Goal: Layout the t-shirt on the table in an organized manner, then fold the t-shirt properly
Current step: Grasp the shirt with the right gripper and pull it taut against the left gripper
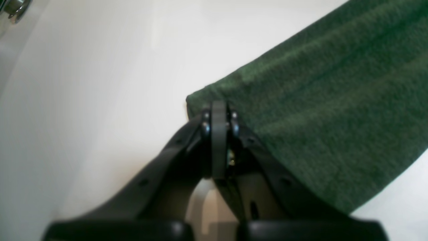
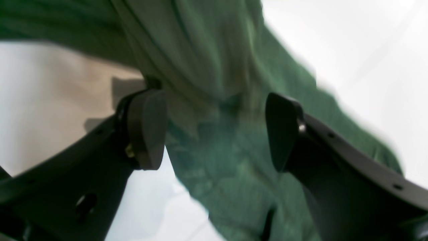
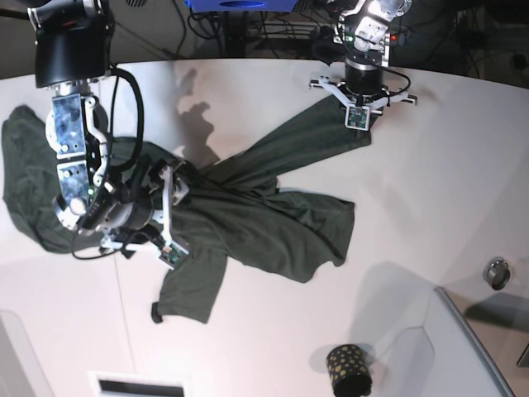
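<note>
My base camera hangs high overhead, looking down at a slant on the counter [image 3: 273,347] and both my arms. Each wrist camera sits just behind its own fingers, looking along them from very close and blurred: the left along closed fingers [image 1: 219,115], the right between parted ones [image 2: 147,129]. All three share the t-shirt [image 3: 248,223]
</note>
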